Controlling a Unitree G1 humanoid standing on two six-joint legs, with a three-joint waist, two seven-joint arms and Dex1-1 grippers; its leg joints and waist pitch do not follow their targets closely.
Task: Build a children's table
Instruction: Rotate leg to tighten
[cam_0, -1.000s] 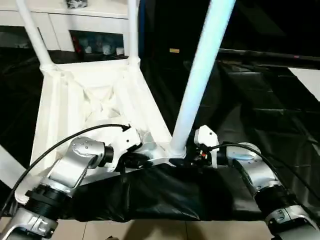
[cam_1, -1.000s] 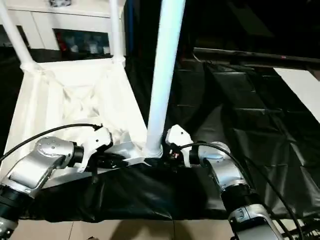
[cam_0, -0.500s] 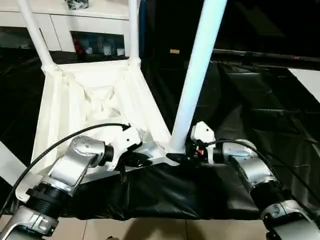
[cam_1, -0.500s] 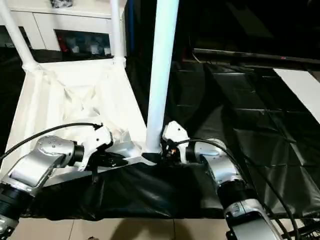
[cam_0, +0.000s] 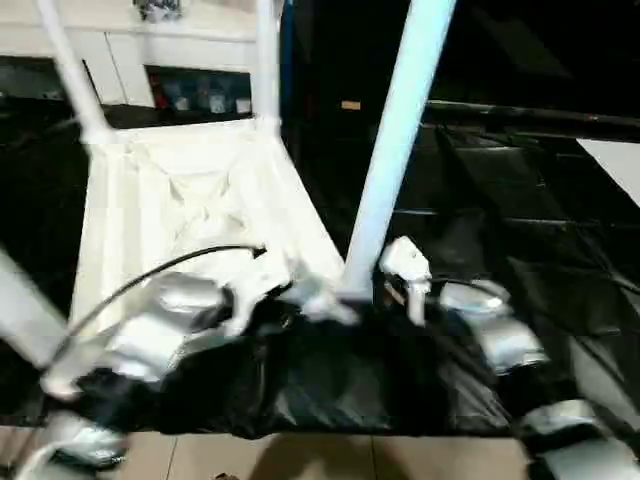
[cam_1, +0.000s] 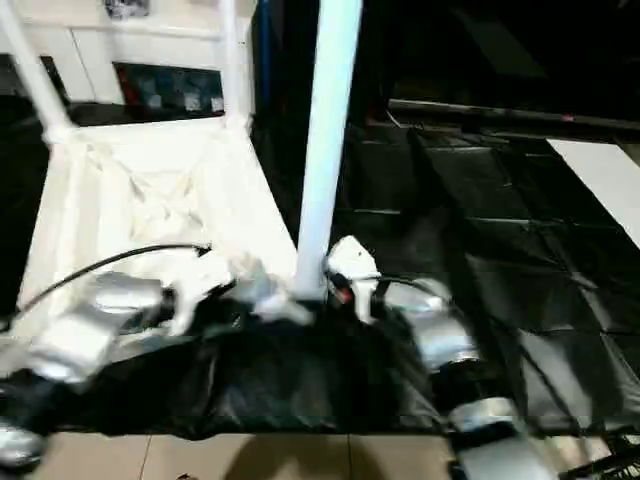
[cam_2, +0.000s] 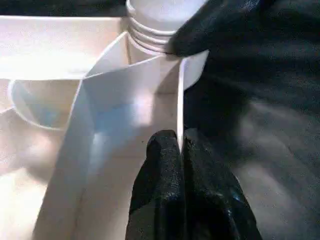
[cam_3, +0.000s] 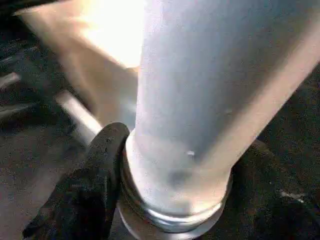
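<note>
Upturned white plastic tabletop (cam_0: 190, 200) with X-ribbed underside lies on the bench, which is draped in black plastic sheeting (cam_0: 500, 230); its near edge sits close to the robot. Two far corners carry slim white tubular legs (cam_0: 268, 60) standing upright. At the near right corner, a thicker-looking white tubular leg (cam_0: 395, 150) rises steeply, long axis near vertical, its top leaning slightly to the robot's right, its flared threaded end down in the round corner socket (cam_2: 150, 30). A further white tube (cam_0: 25, 310) crosses the near left edge; unclear whether it is seated.

Left gripper (cam_2: 181, 150): jaws pinched nearly closed on the thin side wall of the tabletop just beside that socket, steadying it.
Right gripper (cam_3: 175, 165): jaws set wide, one black finger (cam_3: 95, 170) on each side of the leg's base just above the collar, wrapped around the leg; looks like a grip on it.

Risks, as judged:
- Leg's lean suggests it may not be square to the socket; turning or pressing it crooked could jam it or leave it half-seated.
- Thin wall in the left pinch could flex or slip, letting the tabletop slide on the slick sheeting.
- A loose right hold could let the tall leg topple outward.
</note>
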